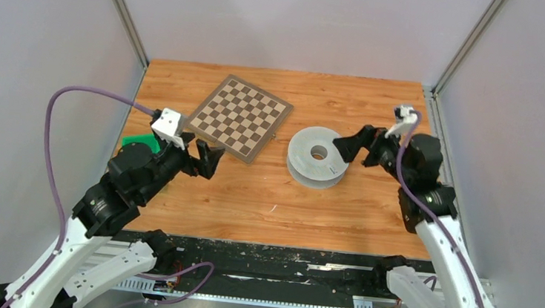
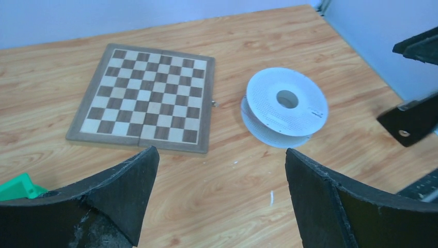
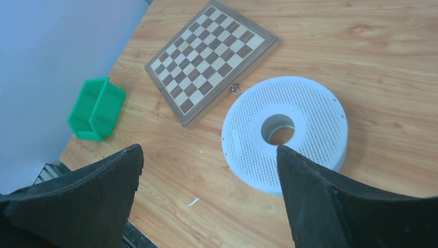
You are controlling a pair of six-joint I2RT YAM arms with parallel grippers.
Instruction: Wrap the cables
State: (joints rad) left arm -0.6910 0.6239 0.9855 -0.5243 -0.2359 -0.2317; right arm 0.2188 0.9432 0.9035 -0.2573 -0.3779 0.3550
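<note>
A white perforated spool (image 1: 303,155) lies flat at the table's middle right. It also shows in the left wrist view (image 2: 274,118) and in the right wrist view (image 3: 315,111). No loose cable shows on the table in any view. My left gripper (image 1: 208,159) is open and empty, hovering left of the spool and near the chessboard's front corner; its jaws stand wide apart in its wrist view (image 2: 221,152). My right gripper (image 1: 355,145) is open and empty just right of the spool, with the spool under its right finger in its wrist view (image 3: 209,150).
An unfolded chessboard (image 1: 239,117) lies at the back left, also seen in both wrist views (image 2: 144,101) (image 3: 212,59). A green bin (image 1: 139,142) sits at the left edge by the left arm (image 3: 95,108). Grey walls enclose the table.
</note>
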